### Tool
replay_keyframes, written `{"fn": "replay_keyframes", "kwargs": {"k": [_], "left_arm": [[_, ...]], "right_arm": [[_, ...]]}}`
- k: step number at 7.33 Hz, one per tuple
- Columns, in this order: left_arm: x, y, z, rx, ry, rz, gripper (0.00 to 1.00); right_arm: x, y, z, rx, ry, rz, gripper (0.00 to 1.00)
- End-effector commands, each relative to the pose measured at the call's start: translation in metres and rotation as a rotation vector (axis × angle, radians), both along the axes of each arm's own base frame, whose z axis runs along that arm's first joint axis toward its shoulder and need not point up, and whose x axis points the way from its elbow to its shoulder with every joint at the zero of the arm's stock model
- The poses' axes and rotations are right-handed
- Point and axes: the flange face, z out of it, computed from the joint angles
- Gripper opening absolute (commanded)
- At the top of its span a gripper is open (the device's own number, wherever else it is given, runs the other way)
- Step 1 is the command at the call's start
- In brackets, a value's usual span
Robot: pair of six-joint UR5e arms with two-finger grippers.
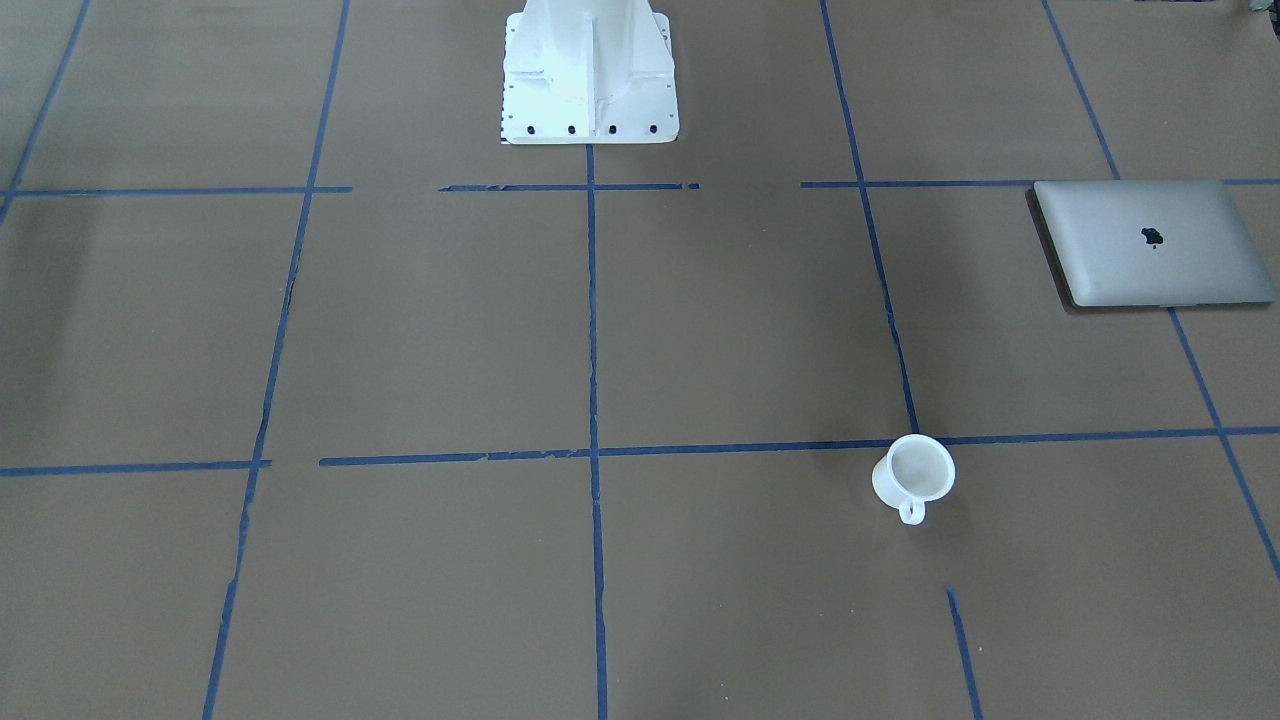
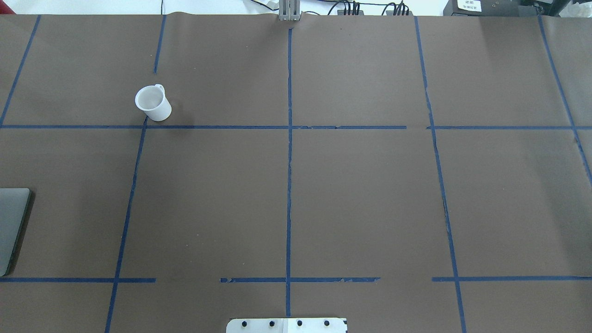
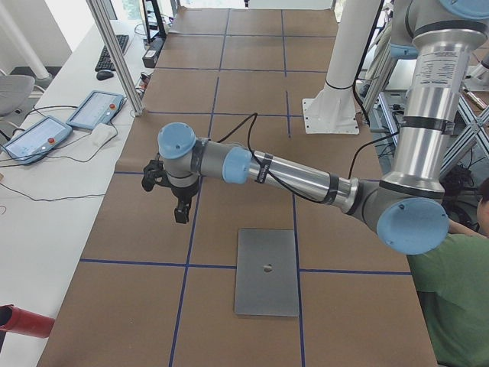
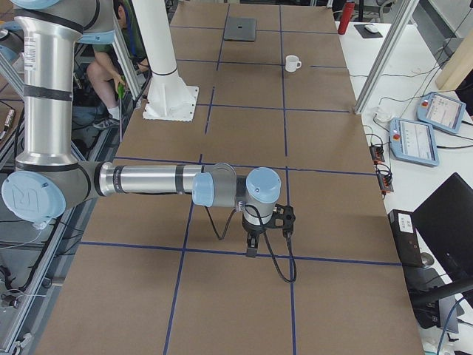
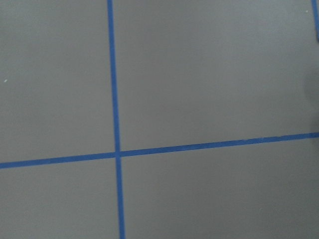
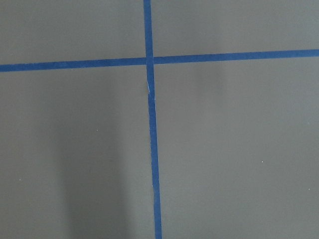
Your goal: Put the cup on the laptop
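The small white cup [image 1: 912, 472] stands upright on the brown table, handle toward the operators' side; it also shows in the overhead view [image 2: 152, 102] and far off in the exterior right view [image 4: 293, 63]. The silver-grey laptop [image 1: 1150, 243] lies shut and flat at the table's left end, cut by the overhead view's edge [image 2: 11, 226], and shows whole in the exterior left view [image 3: 267, 271]. My left gripper [image 3: 181, 215] hangs pointing down above the table beyond the laptop. My right gripper [image 4: 252, 250] hangs over the table's other end. Both are wide open.
The white robot base [image 1: 588, 75] stands at the table's middle rear edge. Blue tape lines grid the table. Teach pendants [image 4: 414, 140] lie on the side bench, and a red bottle [image 4: 346, 16] stands at the far end. A person [image 3: 458, 298] sits by the robot.
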Motion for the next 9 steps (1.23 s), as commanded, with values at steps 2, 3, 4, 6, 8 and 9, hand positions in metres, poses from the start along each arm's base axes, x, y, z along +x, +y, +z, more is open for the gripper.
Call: {"fn": "replay_keyframes", "kwargs": {"k": [2,3,4,6,8,9], "left_arm": [[0.135,-0.02,-0.1,-0.028,0.044,0.041,1.0],[0.194,-0.022,-0.134,0.029,-0.015,0.065,1.0],[0.212,-0.019,-0.143,0.003,-0.008,0.051,1.0],[0.272,-0.04,-0.137,-0.065,0.006,0.033,1.0],[0.296,-0.077,-0.134,-0.069,-0.006,0.025,1.0],[0.308,-0.105,-0.128,-0.062,-0.049,-0.002,1.0]], "right_arm": [[0.0,0.0,0.0,0.0,0.0,0.0,1.0],[0.0,0.0,0.0,0.0,0.0,0.0,1.0],[0.0,0.0,0.0,0.0,0.0,0.0,1.0],[0.0,0.0,0.0,0.0,0.0,0.0,1.0],[0.0,0.0,0.0,0.0,0.0,0.0,1.0],[0.0,0.0,0.0,0.0,0.0,0.0,1.0]]}}
